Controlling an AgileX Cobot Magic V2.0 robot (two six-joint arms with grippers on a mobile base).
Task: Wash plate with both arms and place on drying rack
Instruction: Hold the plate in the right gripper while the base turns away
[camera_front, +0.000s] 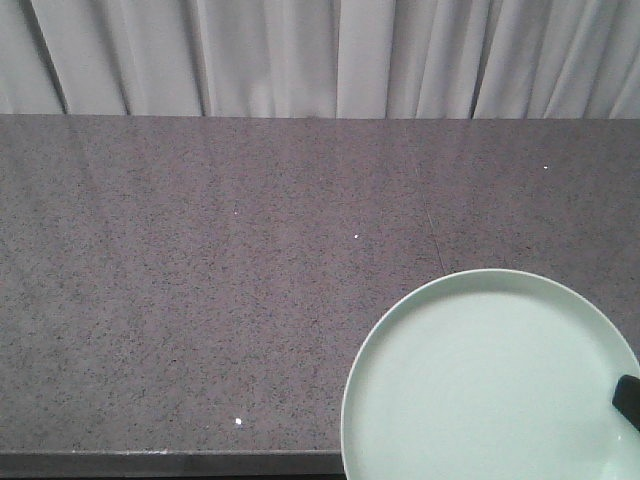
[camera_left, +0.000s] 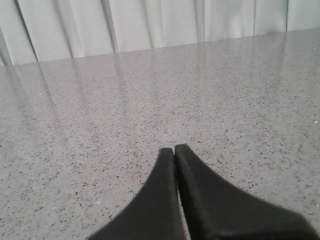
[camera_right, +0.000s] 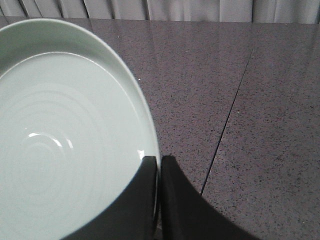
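Observation:
The pale mint-green plate (camera_front: 490, 385) fills the lower right of the front view, above the speckled grey counter (camera_front: 200, 280). My right gripper (camera_right: 159, 159) is shut on the plate (camera_right: 60, 140) at its right rim, one finger inside the rim and one outside. A black fingertip (camera_front: 627, 398) of that arm shows on the plate at the front view's right edge. My left gripper (camera_left: 173, 149) is shut with nothing between its fingers, over bare counter (camera_left: 100, 115). The drying rack is out of view.
White curtains (camera_front: 320, 55) hang behind the counter's far edge. The counter's front edge (camera_front: 170, 462) runs along the bottom left of the front view. A thin seam (camera_right: 227, 120) crosses the counter to the right of the plate.

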